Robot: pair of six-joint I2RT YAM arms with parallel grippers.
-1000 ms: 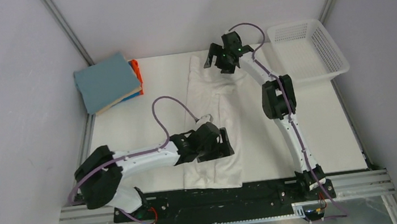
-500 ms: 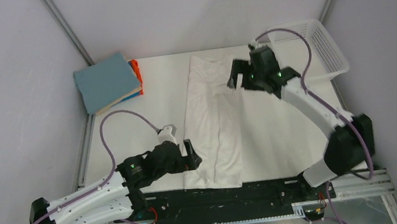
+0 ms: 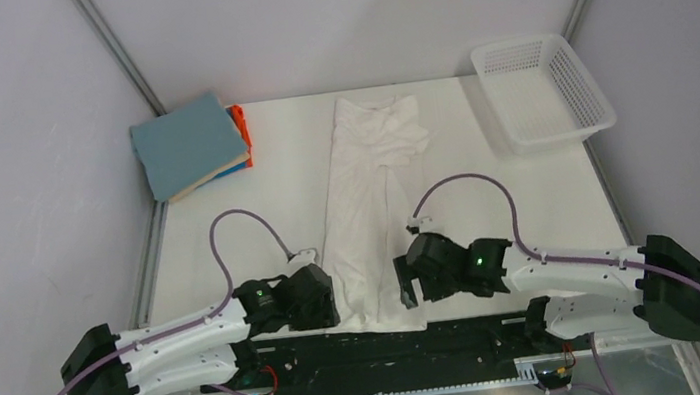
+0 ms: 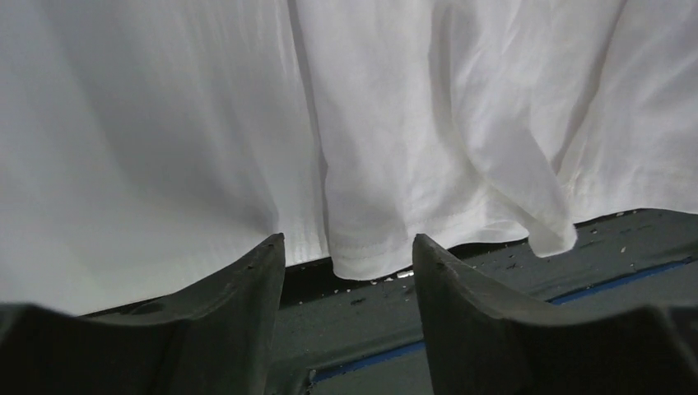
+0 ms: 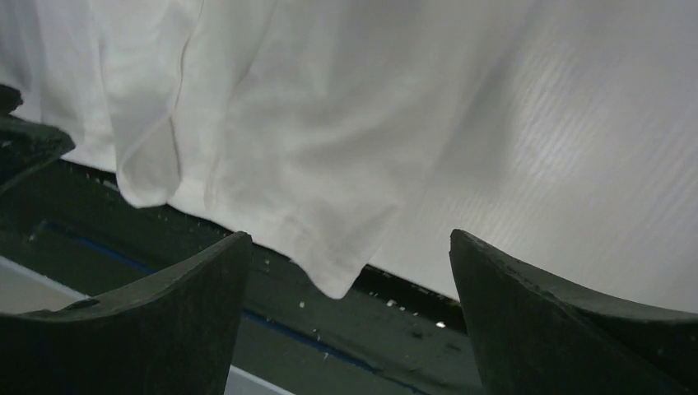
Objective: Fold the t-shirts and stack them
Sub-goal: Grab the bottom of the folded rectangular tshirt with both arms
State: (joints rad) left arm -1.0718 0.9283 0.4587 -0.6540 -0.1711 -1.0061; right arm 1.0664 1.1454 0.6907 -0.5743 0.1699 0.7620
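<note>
Top external: left gripper [image 3: 328,301] and right gripper [image 3: 404,287] gape, low, flanking white t-shirt [image 3: 365,186] hem.

Even, diffuse overhead light with faint shadows. In wrist views the plain white cloth t-shirt [image 4: 395,148] glares; the near black fingers [image 4: 494,329] blur.

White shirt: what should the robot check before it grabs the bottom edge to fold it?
1. Left jaws open, lined up on a hem corner of the white shirt: ok.
2. Right jaws open, lined up on the other hem corner: ok.
3. Hem gripped: not ok, neither pair is closed on it.
4. Shirt lying smooth: not ok, its far end is rumpled.
5. All cloth layers will fit between the jaws: cannot tell.
6. Folded stack lies apart from the shirt: ok.
</note>
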